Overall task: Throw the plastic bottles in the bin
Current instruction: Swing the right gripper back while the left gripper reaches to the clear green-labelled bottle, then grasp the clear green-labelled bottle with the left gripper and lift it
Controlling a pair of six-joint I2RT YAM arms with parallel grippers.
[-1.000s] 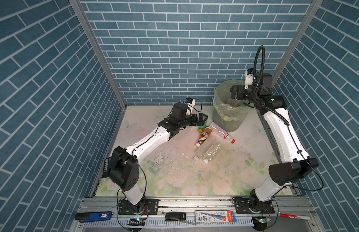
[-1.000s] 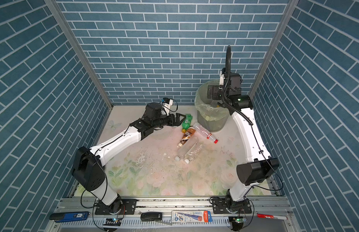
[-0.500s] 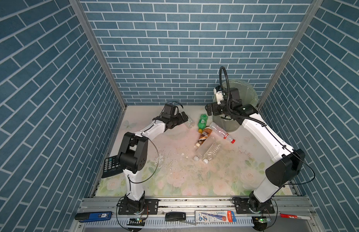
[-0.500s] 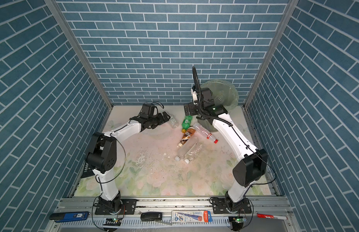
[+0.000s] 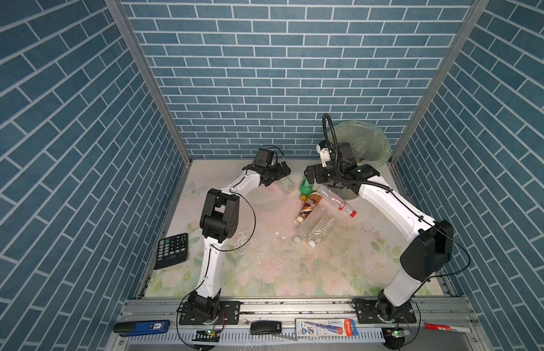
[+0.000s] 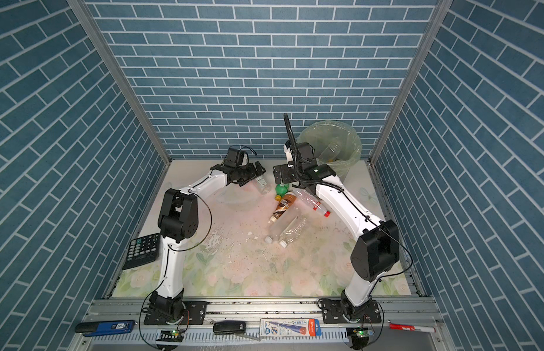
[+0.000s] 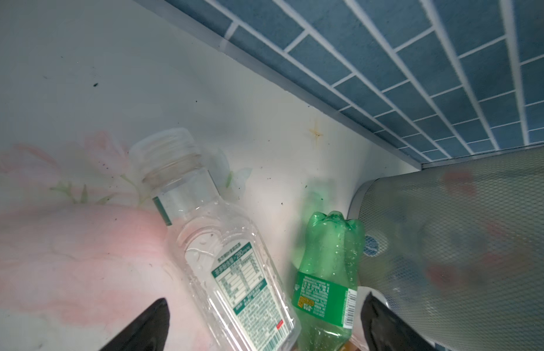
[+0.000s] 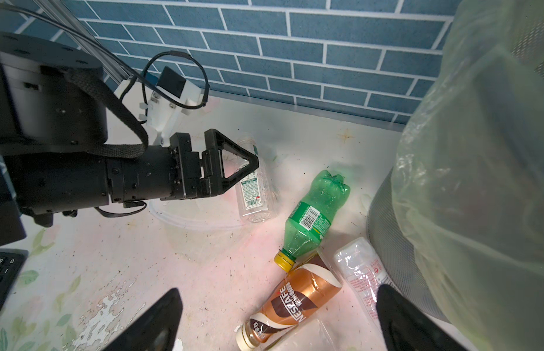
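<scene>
The bin (image 5: 372, 142) (image 6: 336, 133), grey mesh with a pale green bag, stands at the back right. Several plastic bottles lie on the floral mat beside it: a clear one with a green-white label (image 5: 286, 184) (image 7: 222, 258), a green one (image 5: 305, 187) (image 8: 313, 212), a brown one (image 5: 310, 206) (image 8: 298, 301), a red-capped clear one (image 5: 336, 200) and two white-capped clear ones (image 5: 316, 228). My left gripper (image 5: 279, 173) (image 7: 266, 301) is open, its fingers spanning the labelled clear bottle and the green one. My right gripper (image 5: 308, 176) (image 8: 279, 293) hangs open over the brown bottle.
A black calculator (image 5: 171, 250) lies at the mat's left edge. A stapler (image 5: 141, 326), key fob (image 5: 266, 326), toothbrush pack (image 5: 325, 327) and red marker (image 5: 444, 328) sit on the front rail. The back wall runs close behind both grippers.
The right arm swung from over the bin leftward and down to the bottles. The left arm folded its elbow up and drew its gripper back toward the labelled clear bottle.
</scene>
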